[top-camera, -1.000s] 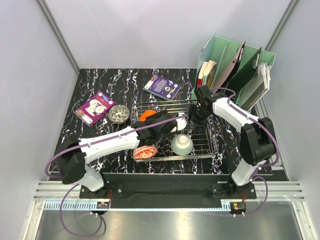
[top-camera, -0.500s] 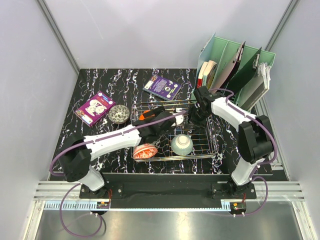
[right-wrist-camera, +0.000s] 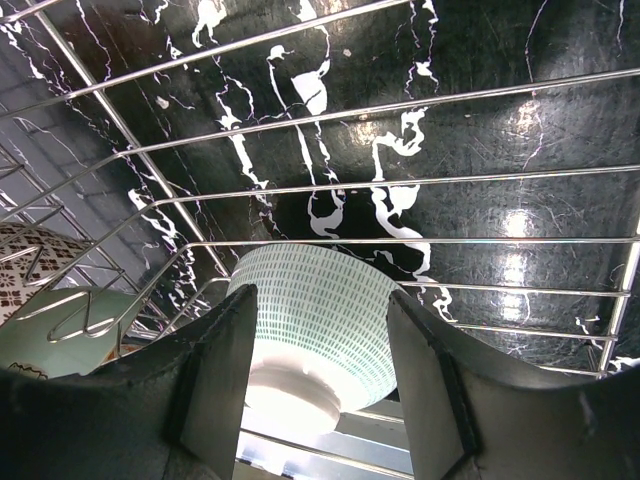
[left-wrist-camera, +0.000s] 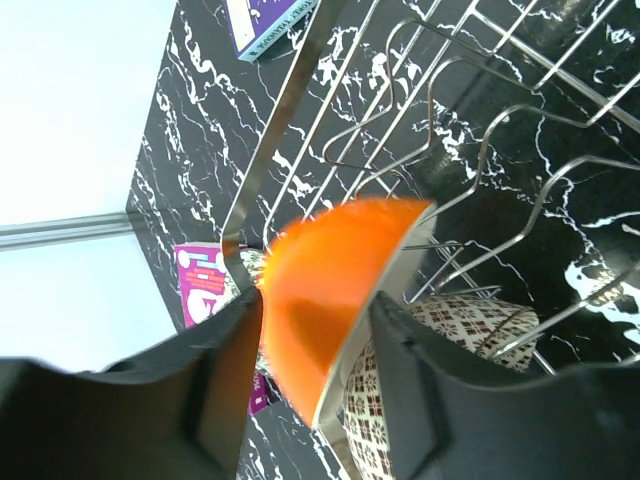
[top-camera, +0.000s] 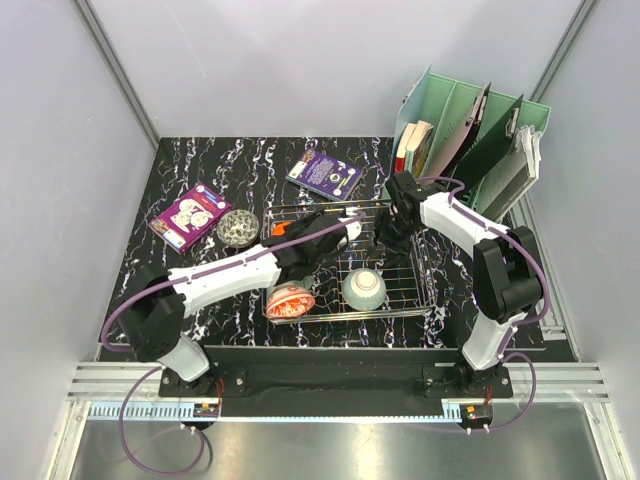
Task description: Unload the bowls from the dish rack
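**Bowl unloading: both end effectors inside the dish rack**

Dish rack (top-camera: 395, 311) stands on the black marbled desk (top-camera: 200, 165), directly ahead of the two arm bases. Two bowls occupy its near row: the red floral bowl (top-camera: 290, 301) tilted at the near left corner, and the celadon bowl (top-camera: 363, 289) beside it to the right.

Further in, the left arm reaches across the rack from the left. The left end effector (left-wrist-camera: 318, 305) is partly open, with one finger on each side of the orange bowl (left-wrist-camera: 330, 270), which stands on edge among the rack wires. The bowl fills the gap between the fingers, but it cannot be told whether the pads press on it.

At the far right corner of the rack, the right end effector (right-wrist-camera: 322, 298) is partly open and empty, short of the celadon bowl (right-wrist-camera: 318, 345). This bowl has rows of fine green dashes, and neither finger touches it.

The grey patterned bowl (top-camera: 236, 227) sits on the desk just beyond the rack's far left corner. A purple box (top-camera: 190, 216) lies to its left and a purple booklet (top-camera: 325, 173) lies behind the rack. The mint-green file organizer (top-camera: 470, 125) stands at the far right corner.
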`<state>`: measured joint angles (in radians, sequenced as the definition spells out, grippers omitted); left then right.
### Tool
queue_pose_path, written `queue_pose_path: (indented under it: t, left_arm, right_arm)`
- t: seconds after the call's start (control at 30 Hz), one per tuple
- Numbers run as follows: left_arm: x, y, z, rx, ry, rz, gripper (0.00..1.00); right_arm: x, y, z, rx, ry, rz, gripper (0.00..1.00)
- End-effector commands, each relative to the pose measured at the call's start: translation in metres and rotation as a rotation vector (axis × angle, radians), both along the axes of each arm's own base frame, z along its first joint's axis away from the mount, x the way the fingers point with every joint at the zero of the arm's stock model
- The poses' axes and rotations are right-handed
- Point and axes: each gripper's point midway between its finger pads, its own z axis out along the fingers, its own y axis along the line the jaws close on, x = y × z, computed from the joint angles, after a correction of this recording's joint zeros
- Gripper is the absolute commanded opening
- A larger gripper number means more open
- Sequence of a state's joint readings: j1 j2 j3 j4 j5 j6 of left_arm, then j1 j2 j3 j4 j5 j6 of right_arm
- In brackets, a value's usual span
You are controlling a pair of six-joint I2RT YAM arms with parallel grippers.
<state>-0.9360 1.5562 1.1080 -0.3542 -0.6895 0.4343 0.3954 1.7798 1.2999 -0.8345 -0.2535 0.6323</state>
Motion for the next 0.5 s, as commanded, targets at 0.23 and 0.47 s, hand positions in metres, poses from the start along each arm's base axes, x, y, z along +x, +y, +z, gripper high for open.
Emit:
queue_pose_path:
  t: [0.23, 0.47]
  left_arm:
    - [0.015, 0.002, 0.006, -0.018, -0.060, 0.052, 0.48]
    - [0.020, 0.018, 0.008, -0.002, -0.083, 0.113, 0.59]
  right_arm:
    - [0.008, 0.002, 0.007, 0.015, -0.029, 0.015, 0.63]
    - [0.009, 0.003, 0.006, 0.017, -0.028, 0.022, 0.63]
